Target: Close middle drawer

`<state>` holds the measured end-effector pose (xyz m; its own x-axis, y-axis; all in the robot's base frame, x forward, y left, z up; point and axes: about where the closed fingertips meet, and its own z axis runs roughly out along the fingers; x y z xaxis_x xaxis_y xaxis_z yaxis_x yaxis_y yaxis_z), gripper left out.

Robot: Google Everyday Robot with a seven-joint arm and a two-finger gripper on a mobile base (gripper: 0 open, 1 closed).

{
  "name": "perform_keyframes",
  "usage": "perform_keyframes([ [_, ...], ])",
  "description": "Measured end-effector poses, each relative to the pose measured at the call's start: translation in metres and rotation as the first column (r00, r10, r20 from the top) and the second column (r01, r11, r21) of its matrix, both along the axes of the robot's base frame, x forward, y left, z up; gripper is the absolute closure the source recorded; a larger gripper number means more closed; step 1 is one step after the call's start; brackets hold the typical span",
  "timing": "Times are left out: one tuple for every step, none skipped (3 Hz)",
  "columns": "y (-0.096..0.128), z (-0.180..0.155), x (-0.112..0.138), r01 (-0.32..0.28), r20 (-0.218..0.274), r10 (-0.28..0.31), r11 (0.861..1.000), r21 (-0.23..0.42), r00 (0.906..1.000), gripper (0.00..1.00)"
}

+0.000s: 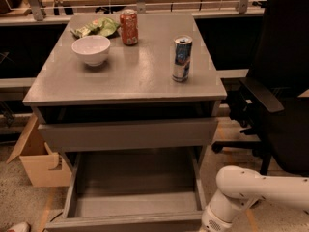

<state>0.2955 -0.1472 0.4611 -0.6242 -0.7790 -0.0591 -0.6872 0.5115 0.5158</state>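
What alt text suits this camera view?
The middle drawer of a grey cabinet stands open. A white robot arm is by its right front corner; the tool is below the frame. On top: a bowl, a red can, a blue can.
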Motion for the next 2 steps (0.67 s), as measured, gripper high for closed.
perform_keyframes([
  [0.010,-0.015,0.008,0.048,0.051,-0.050,0.998,0.042,0.9975,1.00],
  [0.018,-0.027,0.021,0.091,0.099,-0.102,0.990,0.106,0.9899,1.00],
])
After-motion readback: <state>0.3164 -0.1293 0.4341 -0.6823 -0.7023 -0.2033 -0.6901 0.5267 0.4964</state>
